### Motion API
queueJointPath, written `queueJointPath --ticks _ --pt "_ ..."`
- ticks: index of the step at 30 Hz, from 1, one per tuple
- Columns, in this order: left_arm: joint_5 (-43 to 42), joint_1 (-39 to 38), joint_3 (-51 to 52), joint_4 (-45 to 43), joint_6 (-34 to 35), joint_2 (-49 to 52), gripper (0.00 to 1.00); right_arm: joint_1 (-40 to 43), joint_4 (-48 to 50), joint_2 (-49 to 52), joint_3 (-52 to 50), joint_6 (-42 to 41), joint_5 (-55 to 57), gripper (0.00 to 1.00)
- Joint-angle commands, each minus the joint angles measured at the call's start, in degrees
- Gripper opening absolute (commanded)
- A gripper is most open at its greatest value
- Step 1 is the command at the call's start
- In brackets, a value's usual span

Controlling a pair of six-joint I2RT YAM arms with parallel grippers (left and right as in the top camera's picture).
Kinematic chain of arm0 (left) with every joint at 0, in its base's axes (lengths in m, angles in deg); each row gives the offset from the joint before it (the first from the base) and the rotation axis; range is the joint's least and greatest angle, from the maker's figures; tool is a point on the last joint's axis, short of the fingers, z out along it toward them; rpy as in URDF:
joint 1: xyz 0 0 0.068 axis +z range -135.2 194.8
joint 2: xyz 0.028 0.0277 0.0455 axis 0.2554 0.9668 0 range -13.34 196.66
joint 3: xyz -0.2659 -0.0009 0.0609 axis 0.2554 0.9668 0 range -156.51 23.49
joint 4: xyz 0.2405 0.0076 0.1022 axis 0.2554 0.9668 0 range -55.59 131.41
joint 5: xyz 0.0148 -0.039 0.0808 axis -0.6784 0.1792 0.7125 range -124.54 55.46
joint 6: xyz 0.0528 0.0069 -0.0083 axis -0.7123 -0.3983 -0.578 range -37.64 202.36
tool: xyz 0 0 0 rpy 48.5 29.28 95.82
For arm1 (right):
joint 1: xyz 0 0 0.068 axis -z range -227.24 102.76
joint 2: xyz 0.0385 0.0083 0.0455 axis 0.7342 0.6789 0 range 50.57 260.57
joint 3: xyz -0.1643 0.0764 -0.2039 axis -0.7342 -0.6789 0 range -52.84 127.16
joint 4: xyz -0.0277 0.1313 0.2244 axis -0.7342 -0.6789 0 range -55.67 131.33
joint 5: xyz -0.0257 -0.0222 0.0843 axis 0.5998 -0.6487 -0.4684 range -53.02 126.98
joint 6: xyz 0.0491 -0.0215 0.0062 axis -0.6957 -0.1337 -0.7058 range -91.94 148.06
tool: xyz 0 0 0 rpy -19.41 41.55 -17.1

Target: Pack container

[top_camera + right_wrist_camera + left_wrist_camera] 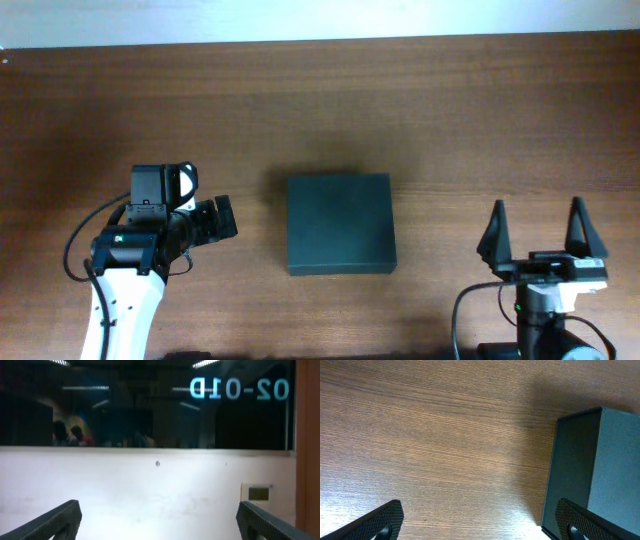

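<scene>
fingers (382, 521) spread wide on both arms, nothing held. container (340, 222) sits mid-table (450, 100), nearer the front edge, lid looking shut. your left gripper (228, 218) is just beside its left wall: drive in low and you'll likely shove the box, not lift the flap. right gripper (537, 212) hangs by the front right corner.

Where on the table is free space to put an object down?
Bare wood runs along the far edge behind the box, and between the box and the right gripper. It is tight only between the box and the left gripper.
</scene>
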Motion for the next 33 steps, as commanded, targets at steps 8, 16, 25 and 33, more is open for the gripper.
queueJointPath --ticks 8,16,25,33 --pt "-0.44 -0.07 0.13 -0.17 -0.26 -0.13 0.99 -0.31 4.63 -0.59 -9.03 0.35 -0.50 0.99" --pt "-0.44 -0.07 0.13 -0.17 -0.26 -0.13 0.99 -0.33 7.37 -0.59 -13.46 0.35 -0.50 0.99" --pt "-0.44 -0.07 0.13 -0.17 -0.26 -0.13 0.99 -0.26 0.66 -0.59 -13.46 0.35 -0.48 0.99" --pt "-0.44 -0.07 0.13 -0.17 -0.26 -0.13 0.99 -0.26 -11.23 -0.59 -13.46 0.35 -0.50 0.99"
